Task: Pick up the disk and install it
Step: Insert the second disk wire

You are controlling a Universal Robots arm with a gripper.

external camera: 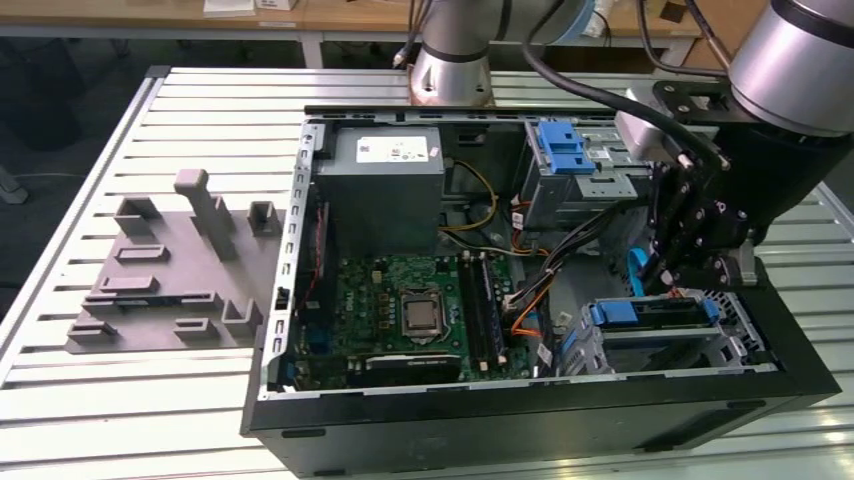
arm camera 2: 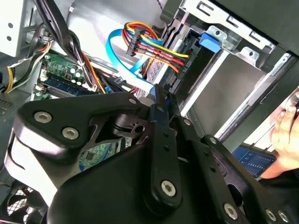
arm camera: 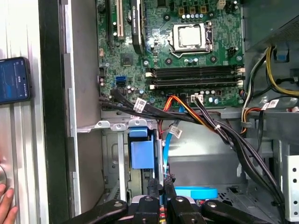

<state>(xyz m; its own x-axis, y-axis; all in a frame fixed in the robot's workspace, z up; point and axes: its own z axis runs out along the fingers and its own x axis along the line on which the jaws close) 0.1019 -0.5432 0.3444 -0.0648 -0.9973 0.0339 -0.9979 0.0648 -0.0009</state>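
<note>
Gripper: black linkage gripper (arm camera: 161, 183), fingers pressed together on a blue cable.
Disk: blue-railed silver drive (external camera: 657, 313) seated in the case's corner bay, just below the gripper.
Room: cables (arm camera: 205, 122) crowd alongside.

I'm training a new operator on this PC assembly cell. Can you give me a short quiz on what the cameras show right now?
1. True or false: the computer case lies open, with its motherboard exposed.
2. In the exterior view, the gripper is: A) at the case's end on the exterior view's left; B) down by the drive bay at the case's end on the exterior view's right; C) outside the case.
3. Fill in: in the first wrist view, a person's hand shows outside the case, on the same side as a ____ with a lit screen.

Key: 1 true; 2 B; 3 phone.
</note>
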